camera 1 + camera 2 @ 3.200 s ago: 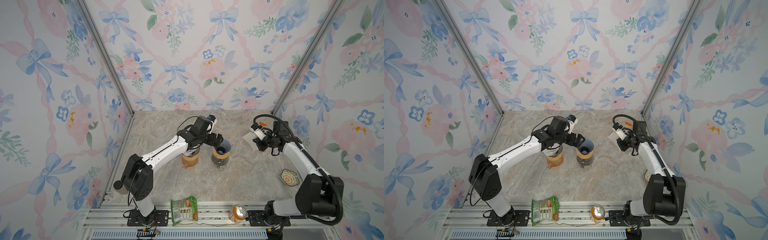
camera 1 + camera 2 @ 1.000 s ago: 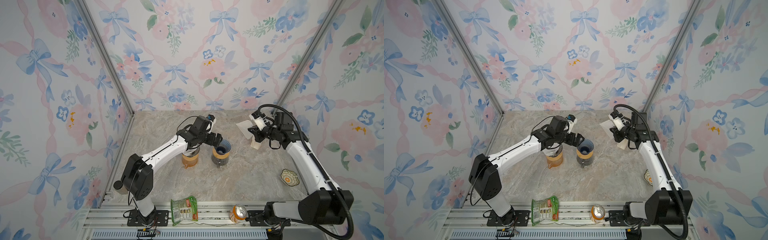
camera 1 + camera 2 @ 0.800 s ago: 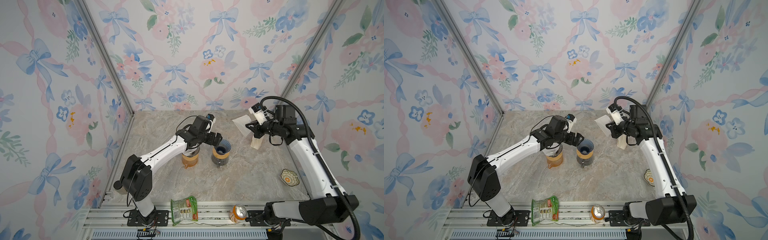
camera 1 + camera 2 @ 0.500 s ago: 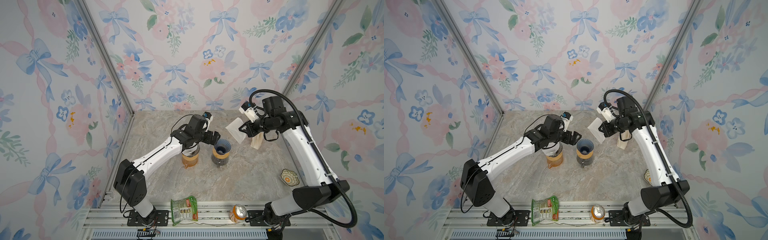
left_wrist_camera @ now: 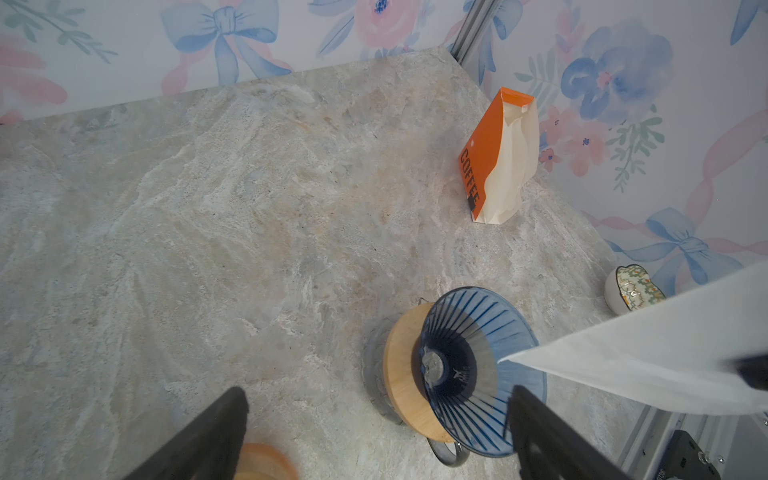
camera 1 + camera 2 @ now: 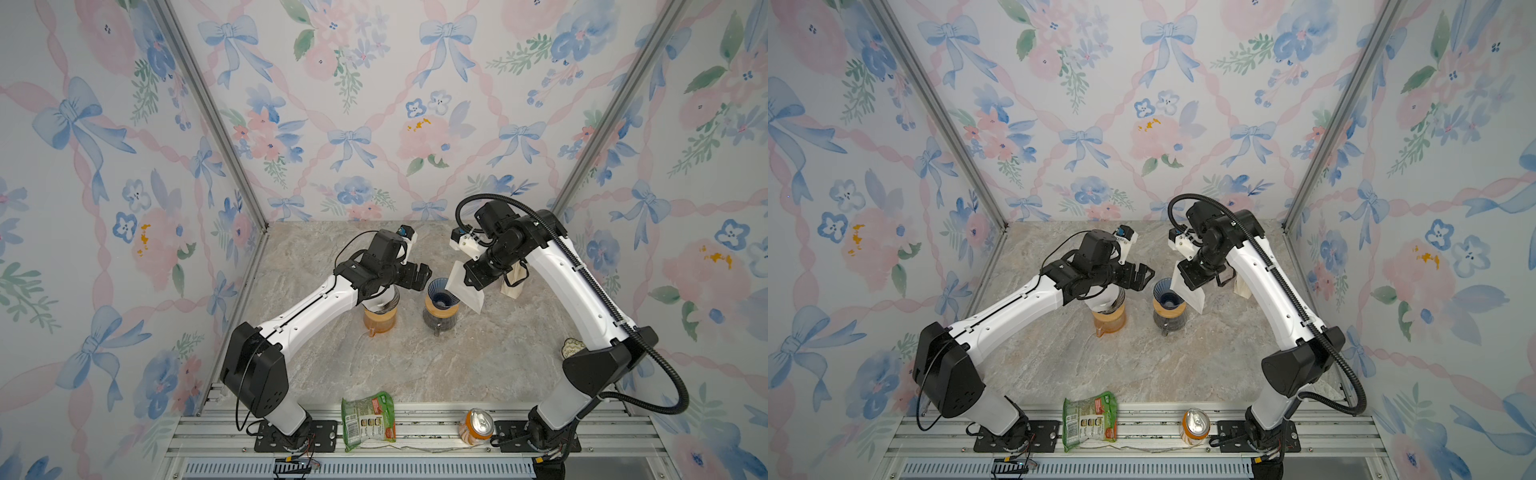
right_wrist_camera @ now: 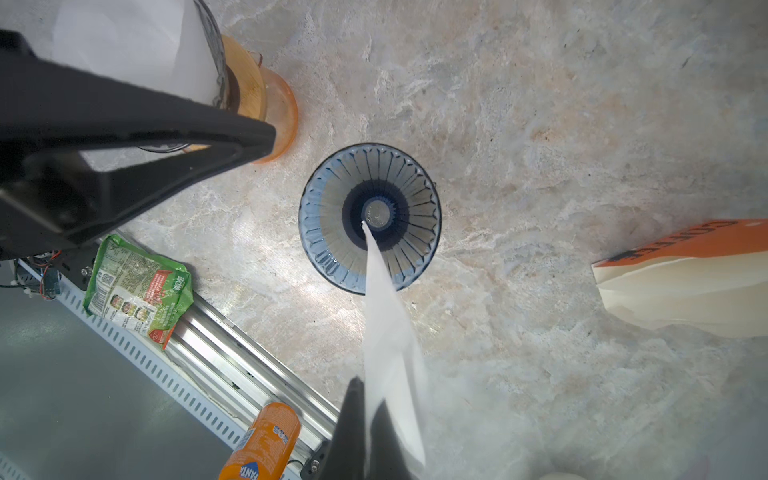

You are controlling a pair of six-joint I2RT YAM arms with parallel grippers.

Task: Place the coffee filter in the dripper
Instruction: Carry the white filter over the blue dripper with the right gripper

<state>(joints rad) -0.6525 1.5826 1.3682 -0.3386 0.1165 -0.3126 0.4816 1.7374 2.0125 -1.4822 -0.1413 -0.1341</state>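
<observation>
The coffee filter (image 7: 388, 332) was thin white paper with a matt face. The dripper (image 7: 395, 191) was translucent blue, ribbed and glossy (glass or plastic could not be told), and its collar (image 5: 401, 365) was smooth pale wood. The table (image 5: 208, 208) showed a stone-patterned surface with a dull sheen, the can (image 6: 476, 423) had a bright metal top, the snack packet (image 6: 368, 419) was shiny plastic film, and the front rail (image 6: 1142, 424) was matt silver metal.

The orange pouch (image 5: 484, 145) reads "COFFEE"; the orange can (image 7: 266, 440) reads "FANTA".
</observation>
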